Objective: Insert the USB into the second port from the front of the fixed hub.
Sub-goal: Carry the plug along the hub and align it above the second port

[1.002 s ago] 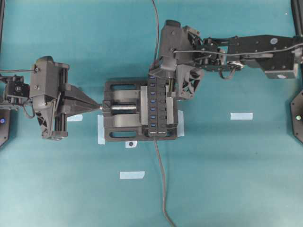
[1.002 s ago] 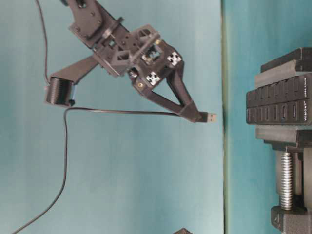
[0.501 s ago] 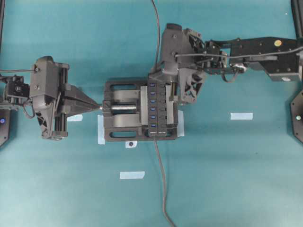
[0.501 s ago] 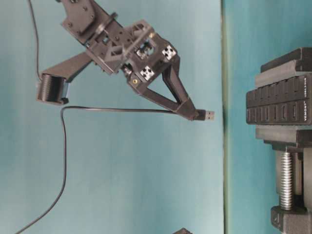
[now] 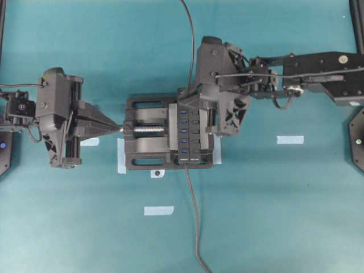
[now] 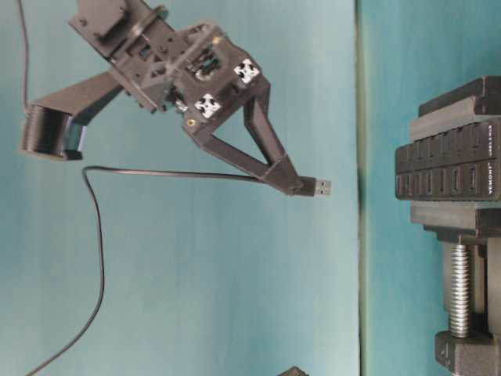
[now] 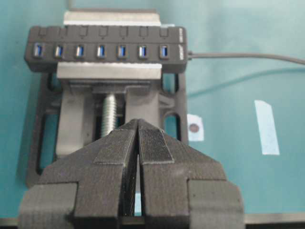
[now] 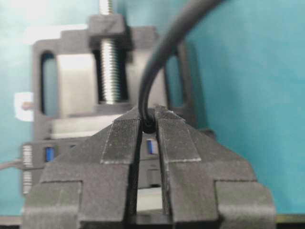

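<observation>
The USB (image 6: 319, 188) is a small black plug with a metal tip, and my right gripper (image 6: 291, 182) is shut on it. The plug points at the fixed hub (image 6: 450, 168) across a clear gap. Its thin cable (image 6: 156, 174) trails back behind the gripper. From overhead, the right gripper (image 5: 190, 100) hangs over the far end of the hub (image 5: 189, 136), a black strip with a row of blue ports. In the right wrist view the cable (image 8: 157, 71) rises from between the fingers (image 8: 126, 138). My left gripper (image 7: 138, 122) is shut and empty, at the vise screw's end (image 5: 122, 129).
A black bench vise (image 5: 145, 149) with a silver screw (image 5: 149, 129) clamps the hub. The hub's own cable (image 5: 194, 216) runs to the table's front edge. Tape strips (image 5: 290, 139) (image 5: 158, 210) lie on the teal table. The left arm (image 5: 57, 118) sits left of the vise.
My right gripper has moved with the USB a little toward the front along the hub. In the table-level view the plug has drawn slightly back from the hub. The left arm has not moved.
</observation>
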`<state>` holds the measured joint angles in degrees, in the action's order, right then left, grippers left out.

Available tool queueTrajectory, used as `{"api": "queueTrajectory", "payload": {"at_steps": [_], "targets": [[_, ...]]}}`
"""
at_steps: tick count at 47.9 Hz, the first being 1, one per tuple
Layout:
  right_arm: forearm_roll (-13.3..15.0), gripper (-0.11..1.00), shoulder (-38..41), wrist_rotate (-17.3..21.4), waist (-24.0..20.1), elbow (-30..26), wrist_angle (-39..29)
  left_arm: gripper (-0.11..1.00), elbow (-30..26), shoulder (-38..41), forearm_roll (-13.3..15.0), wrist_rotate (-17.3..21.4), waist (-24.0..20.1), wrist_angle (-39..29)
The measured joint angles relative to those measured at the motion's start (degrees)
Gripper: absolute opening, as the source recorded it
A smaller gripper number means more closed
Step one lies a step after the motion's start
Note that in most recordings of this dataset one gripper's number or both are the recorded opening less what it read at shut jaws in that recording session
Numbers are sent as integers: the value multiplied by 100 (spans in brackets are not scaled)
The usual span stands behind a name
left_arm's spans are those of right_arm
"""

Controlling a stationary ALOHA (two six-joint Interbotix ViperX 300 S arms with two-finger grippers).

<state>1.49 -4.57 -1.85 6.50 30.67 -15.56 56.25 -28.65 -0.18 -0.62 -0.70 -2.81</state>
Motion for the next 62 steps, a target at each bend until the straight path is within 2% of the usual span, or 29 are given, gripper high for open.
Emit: {"api": "queueTrajectory", "payload": {"at_steps": [21,36,62], "targets": [[0,4,0,26,-255,-9,18,0,9,0,0,0,0,0],[-9,4,44,281,-431,18,0,0,9,0,0,0,0,0],[-9,4,422,308,-633,26,18,0,9,0,0,0,0,0]]}}
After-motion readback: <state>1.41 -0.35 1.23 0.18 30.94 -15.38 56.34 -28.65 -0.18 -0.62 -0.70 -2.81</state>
